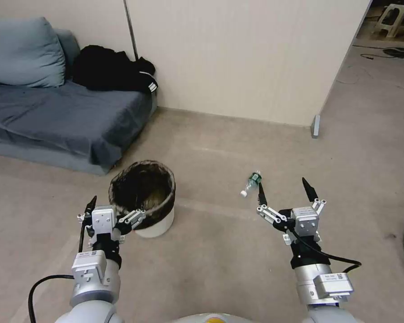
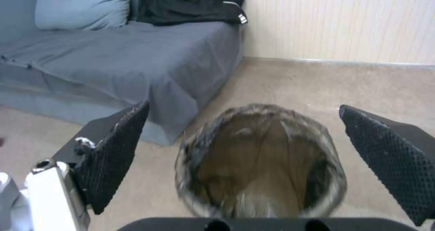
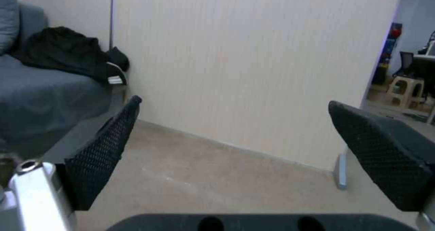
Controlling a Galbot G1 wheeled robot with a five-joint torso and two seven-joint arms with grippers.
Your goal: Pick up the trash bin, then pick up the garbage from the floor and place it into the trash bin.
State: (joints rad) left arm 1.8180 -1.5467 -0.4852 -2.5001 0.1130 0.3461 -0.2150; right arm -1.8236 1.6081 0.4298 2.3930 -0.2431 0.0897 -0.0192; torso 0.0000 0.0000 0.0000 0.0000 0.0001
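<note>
The trash bin (image 1: 158, 226), a small white bucket lined with a crinkled black bag, stands upright on the carpet left of centre. My left gripper (image 1: 116, 205) hovers at its near left rim, open. In the left wrist view the bin (image 2: 192, 153) lies just beyond and between the spread fingers (image 2: 113, 156) of that gripper (image 2: 244, 107). The garbage I can see is a small clear bottle (image 1: 251, 182) lying on the floor. My right gripper (image 1: 283, 187) hangs open just near and right of it, and in its wrist view this gripper (image 3: 234, 102) faces the wall.
A blue-grey sofa (image 1: 63, 116) with a pillow (image 1: 22, 54) and a black clothes heap (image 1: 112, 68) stands at the back left, close behind the bin. A pale wall panel (image 1: 238, 58) closes the back. An opening leads off at the right, with stools (image 1: 397, 18) beyond.
</note>
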